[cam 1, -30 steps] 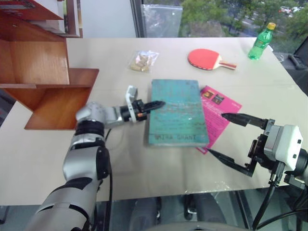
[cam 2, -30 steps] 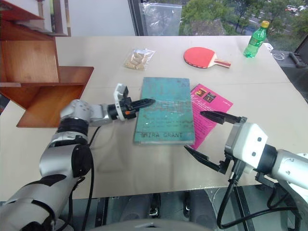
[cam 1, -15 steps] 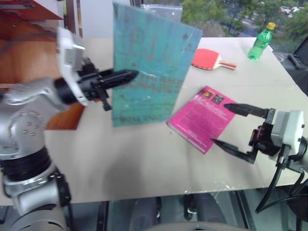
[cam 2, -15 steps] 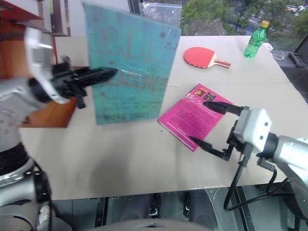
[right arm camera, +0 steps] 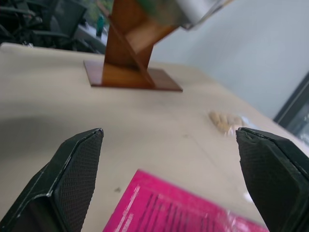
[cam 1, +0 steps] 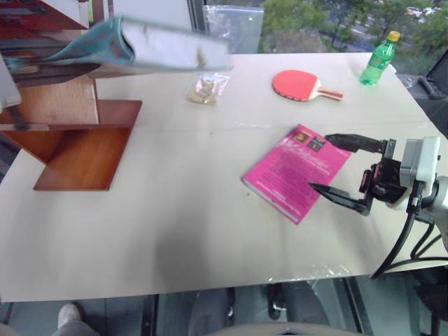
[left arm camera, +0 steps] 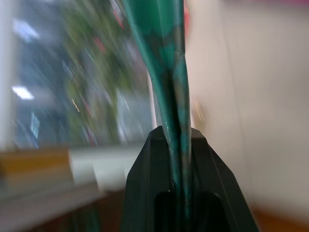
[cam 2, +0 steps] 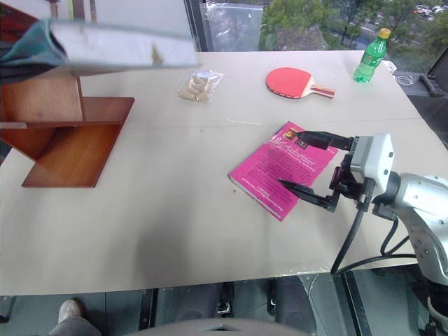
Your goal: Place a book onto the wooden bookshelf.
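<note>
The book (cam 1: 140,45), teal-covered with a white page block, hangs nearly flat in the air at the far left, above the wooden bookshelf (cam 1: 77,126). In the left wrist view my left gripper (left arm camera: 176,134) is shut on the book's teal cover (left arm camera: 161,58), which runs up between the black fingers (left arm camera: 145,169). My right gripper (cam 1: 320,162) stands open at the right, level, pointing left over the right edge of a pink booklet. Nothing is between its pads (right arm camera: 79,174). The bookshelf (right arm camera: 130,63) stands far across the table from it.
A thin magenta-pink booklet (cam 1: 294,171) lies on the beige table (cam 1: 175,224). Further back are a red table-tennis paddle (cam 1: 297,84), a clear bag of snacks (cam 1: 206,89) and a green bottle (cam 1: 378,59). The table's front edge runs close below.
The left arm has lifted the book off the table and swung it up and left over the bookshelf, turning it from upright to nearly flat. The right gripper has edged forward over the booklet, still open.
</note>
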{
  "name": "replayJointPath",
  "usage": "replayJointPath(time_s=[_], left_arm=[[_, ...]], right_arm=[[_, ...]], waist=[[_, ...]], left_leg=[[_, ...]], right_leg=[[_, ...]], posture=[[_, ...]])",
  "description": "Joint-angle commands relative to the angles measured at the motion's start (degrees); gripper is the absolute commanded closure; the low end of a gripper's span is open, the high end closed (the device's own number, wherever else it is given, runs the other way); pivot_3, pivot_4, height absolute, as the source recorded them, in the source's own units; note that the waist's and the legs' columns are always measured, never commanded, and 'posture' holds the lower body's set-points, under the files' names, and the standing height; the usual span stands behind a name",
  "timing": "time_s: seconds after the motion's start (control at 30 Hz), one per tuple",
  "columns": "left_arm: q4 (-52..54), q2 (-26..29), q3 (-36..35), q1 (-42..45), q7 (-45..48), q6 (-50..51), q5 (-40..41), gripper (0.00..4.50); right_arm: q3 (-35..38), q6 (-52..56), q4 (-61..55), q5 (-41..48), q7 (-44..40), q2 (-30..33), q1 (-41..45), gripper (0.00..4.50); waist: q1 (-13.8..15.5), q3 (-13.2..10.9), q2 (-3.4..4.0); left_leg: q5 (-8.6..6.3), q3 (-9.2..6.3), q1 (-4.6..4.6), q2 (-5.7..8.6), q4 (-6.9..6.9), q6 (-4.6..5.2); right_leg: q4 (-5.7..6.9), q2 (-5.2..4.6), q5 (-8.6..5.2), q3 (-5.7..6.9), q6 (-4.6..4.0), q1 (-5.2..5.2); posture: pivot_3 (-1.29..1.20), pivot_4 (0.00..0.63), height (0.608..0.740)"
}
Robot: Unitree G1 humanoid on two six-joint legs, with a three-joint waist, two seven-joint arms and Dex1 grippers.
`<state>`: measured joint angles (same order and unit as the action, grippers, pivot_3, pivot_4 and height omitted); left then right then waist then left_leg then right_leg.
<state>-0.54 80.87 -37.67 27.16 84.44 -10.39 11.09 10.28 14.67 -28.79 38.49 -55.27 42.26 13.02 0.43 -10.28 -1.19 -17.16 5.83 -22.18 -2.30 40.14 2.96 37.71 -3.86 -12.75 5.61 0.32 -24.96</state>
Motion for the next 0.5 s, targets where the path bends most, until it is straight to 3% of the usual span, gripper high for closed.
replayJointPath(time_s=[0.03, 0.23, 0.5], left_arm=[[-5.0, 1.8, -5.3, -3.0, 0.7, -4.7, -4.5, 4.47], [-25.4, 1.4, 1.9, -5.3, -9.4, -25.1, -10.6, 4.47], [-48.7, 0.6, 21.7, 11.7, -16.6, -41.6, -15.0, 4.47]], right_arm=[[-1.4, -1.9, 0.8, -0.4, -1.3, -1.2, 2.4, 0.00], [-5.7, -1.7, -0.6, 0.3, -0.2, -5.3, 9.2, 0.00], [-9.5, -1.0, -3.5, -1.9, 5.4, -10.3, 14.2, 0.00]], waist=[[0.2, 0.0, 0.03], [0.4, 0.0, 0.04], [0.4, 0.1, -0.13]], left_leg=[[0.00, 0.02, 0.02, -0.01, -0.04, 0.00], [-0.01, 0.04, 0.00, -0.02, -0.04, 0.02], [0.00, 0.30, -0.54, 0.01, 0.09, 0.03]], right_leg=[[0.00, 0.00, -0.01, 0.01, 0.01, 0.00], [0.05, -0.09, 0.00, 0.04, 0.01, -0.01], [0.29, -0.07, 0.16, 0.03, -0.22, -0.58]], posture=[[0.00, 0.150, 0.740], [0.00, 0.150, 0.740], [0.00, 0.150, 0.740]])
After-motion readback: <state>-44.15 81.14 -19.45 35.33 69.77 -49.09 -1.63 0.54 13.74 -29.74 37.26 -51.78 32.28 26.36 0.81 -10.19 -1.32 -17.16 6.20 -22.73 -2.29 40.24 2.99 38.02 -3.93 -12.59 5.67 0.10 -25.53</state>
